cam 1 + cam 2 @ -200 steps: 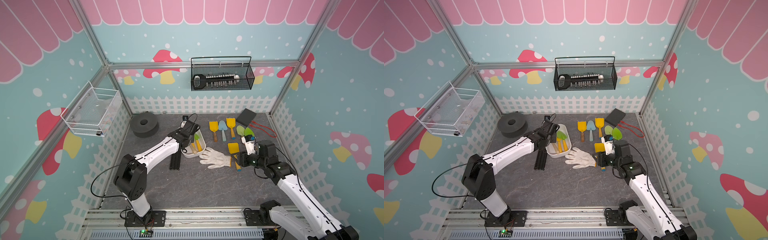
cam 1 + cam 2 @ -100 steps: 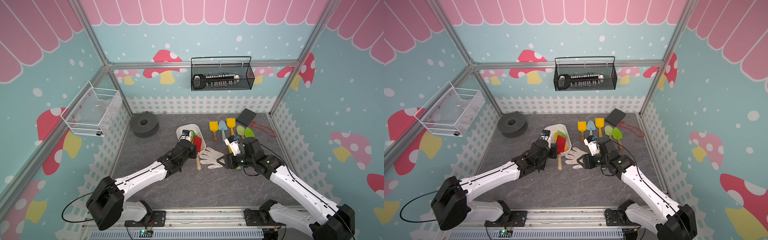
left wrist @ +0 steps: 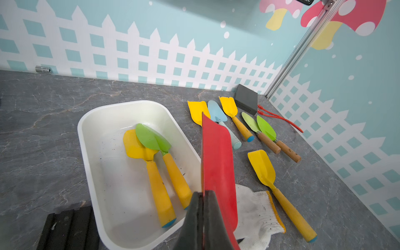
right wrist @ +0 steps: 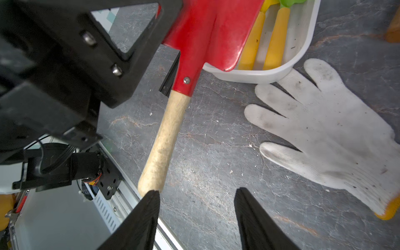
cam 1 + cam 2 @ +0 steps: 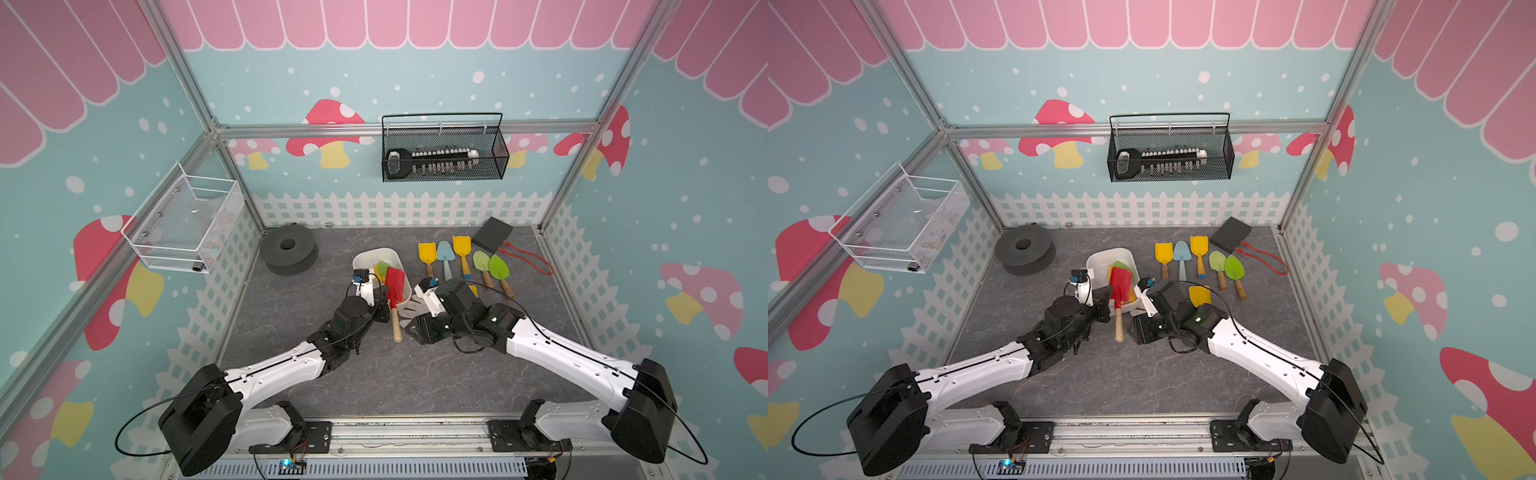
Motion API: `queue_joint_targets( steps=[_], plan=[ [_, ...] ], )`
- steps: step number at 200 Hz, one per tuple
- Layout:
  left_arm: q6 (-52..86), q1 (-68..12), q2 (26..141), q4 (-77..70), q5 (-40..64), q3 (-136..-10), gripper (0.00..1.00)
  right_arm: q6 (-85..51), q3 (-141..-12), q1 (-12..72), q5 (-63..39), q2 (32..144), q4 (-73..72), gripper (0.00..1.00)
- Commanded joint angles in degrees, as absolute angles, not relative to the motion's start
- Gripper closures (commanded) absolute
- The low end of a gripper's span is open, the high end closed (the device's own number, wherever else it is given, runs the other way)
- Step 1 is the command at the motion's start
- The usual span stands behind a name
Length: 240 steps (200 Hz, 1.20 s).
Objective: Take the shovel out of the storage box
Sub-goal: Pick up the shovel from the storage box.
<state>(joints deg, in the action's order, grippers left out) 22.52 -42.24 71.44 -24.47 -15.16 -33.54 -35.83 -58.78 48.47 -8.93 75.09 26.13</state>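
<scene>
Clamping the blade edge of the red shovel with wooden handle (image 3: 217,155), the left gripper (image 3: 204,193) holds it above the near rim of the white plastic storage box (image 3: 116,186); the right gripper (image 4: 197,191), jaws apart, hovers beside the handle's end.

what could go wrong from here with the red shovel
1. The left gripper pinches only the thin edge of the red-bladed shovel with a wooden handle, so it could swivel or slip down into the white plastic rectangular tub.
2. The right gripper is open with the handle's end outside its jaws; closing now might knock it, not catch it.
</scene>
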Motion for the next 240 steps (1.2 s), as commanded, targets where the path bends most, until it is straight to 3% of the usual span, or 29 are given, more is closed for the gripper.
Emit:
queue_joint_targets(
  steps=[1, 19, 78, 137, 167, 201, 240],
  plan=[
    [21.7, -42.6, 69.9, -29.0, -14.5, -32.5, 1.0, -37.9, -61.8, 49.8, -4.7, 77.4, 23.8, 0.43],
    [21.8, -42.8, 69.8, -29.3, -13.8, -32.1, 1.0, -38.7, -63.6, 50.4, -5.2, 79.8, 22.5, 0.5],
    [21.5, -43.5, 67.0, -30.5, -14.2, -30.7, 1.0, -41.6, -66.8, 51.6, -3.3, 85.5, 20.1, 0.54],
    [21.8, -43.8, 65.6, -29.9, -14.3, -30.4, 1.0, -42.6, -67.0, 51.6, -2.9, 87.7, 18.4, 0.77],
    [21.9, -43.8, 67.6, -29.5, -13.5, -31.0, 0.74, -42.1, -66.2, 51.6, -0.8, 86.8, 19.4, 0.9],
    [21.8, -43.8, 68.5, -28.8, -14.4, -31.2, 0.47, -40.8, -64.1, 51.1, 1.0, 85.0, 21.2, 0.95],
    [21.4, -43.8, 68.0, -26.3, -15.6, -32.1, 0.38, -39.2, -60.9, 48.7, 0.4, 83.4, 23.5, 0.96]
  ],
)
